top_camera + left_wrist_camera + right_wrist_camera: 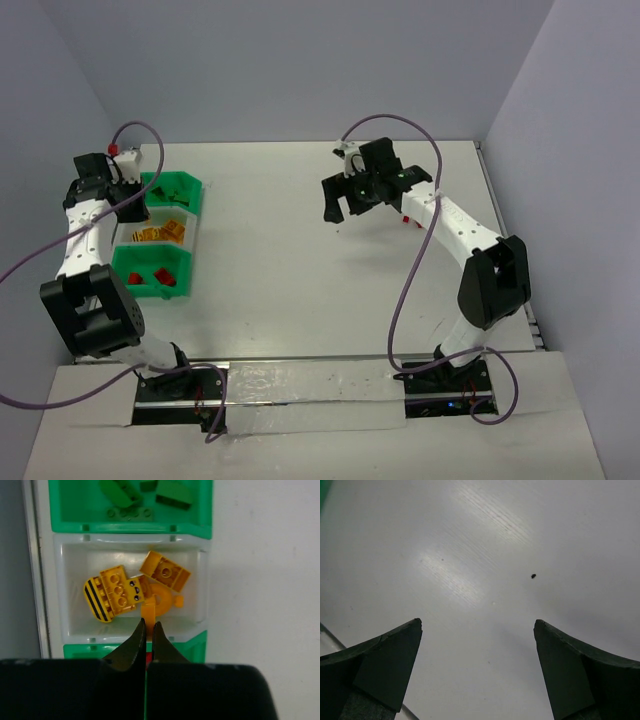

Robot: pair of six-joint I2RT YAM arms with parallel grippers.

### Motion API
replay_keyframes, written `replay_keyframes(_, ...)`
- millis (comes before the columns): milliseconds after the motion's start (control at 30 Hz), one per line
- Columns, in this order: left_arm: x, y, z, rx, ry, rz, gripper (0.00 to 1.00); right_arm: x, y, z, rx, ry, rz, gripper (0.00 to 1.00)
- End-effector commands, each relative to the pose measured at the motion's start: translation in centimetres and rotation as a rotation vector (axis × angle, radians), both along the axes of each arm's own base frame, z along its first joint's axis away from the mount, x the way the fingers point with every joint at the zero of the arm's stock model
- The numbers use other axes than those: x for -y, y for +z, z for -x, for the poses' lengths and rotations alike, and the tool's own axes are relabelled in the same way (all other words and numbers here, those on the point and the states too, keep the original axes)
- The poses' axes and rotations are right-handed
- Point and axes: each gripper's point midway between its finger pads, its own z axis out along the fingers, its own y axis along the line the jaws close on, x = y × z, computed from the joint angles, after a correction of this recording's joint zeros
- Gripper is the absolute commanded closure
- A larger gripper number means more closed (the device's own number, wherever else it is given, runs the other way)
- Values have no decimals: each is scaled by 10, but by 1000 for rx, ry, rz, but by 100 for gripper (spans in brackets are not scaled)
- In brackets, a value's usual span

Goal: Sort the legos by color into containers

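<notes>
Altogether three containers, two green, one whitish

Three containers, two green, one whitish; two grippers.

Left gripper closed; right gripper spread wide

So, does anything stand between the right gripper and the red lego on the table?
Nothing visible: the red lego lies on bare table beside the right gripper, whose jaws stand open.
</notes>
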Motion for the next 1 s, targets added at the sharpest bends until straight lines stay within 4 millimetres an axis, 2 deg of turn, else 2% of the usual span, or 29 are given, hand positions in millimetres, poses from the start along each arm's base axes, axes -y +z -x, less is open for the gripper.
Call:
replay_keyframes(0,-27,-10,-9,-21,42,-94,100,20,17,-5,52,-72,11,0)
replay_keyframes(67,-31,-15,-12,-21,45,-109,100,28,14,-10,51,-99,28,0)
replay_keyframes(167,-36,-27,-15,-42,53,-118,94,46,7,-19,42,-156,58,0)
replay_keyframes(233,-39,-30,-18,-41,62,-124,78,65,2,-27,32,-210,82,0)
replay_keyframes(300,-41,-31,-19,-43,62,-125,67,76,-2,-31,24,-240,103,0)
replay_keyframes(333,-41,-32,-20,-46,59,-124,57,84,-7,-33,18,-264,123,0)
replay_keyframes(400,-41,-30,-21,-44,57,-121,48,104,-14,-38,4,-320,155,0)
replay_keyframes(567,-38,-27,-23,-36,50,-106,45,136,-25,-44,-22,-384,204,2)
replay_keyframes(633,-34,-19,-26,-17,39,-88,45,147,-29,-44,-31,-396,220,4)
replay_keyframes(667,-27,-13,-27,4,17,-63,45,157,-31,-45,-36,-414,228,5)
replay_keyframes(700,-26,-8,-26,12,12,-61,45,159,-32,-45,-37,-412,236,5)
replay_keyframes(733,-10,1,-28,43,-48,-7,45,174,-34,-46,-41,-436,255,9)
replay_keyframes(767,-7,6,-27,51,-57,-3,45,176,-36,-46,-44,-434,261,9)
replay_keyframes(800,6,14,-28,74,-100,17,45,188,-40,-48,-51,-455,280,10)
replay_keyframes(967,52,38,-30,153,-194,40,44,227,-57,-55,-99,-534,348,26)
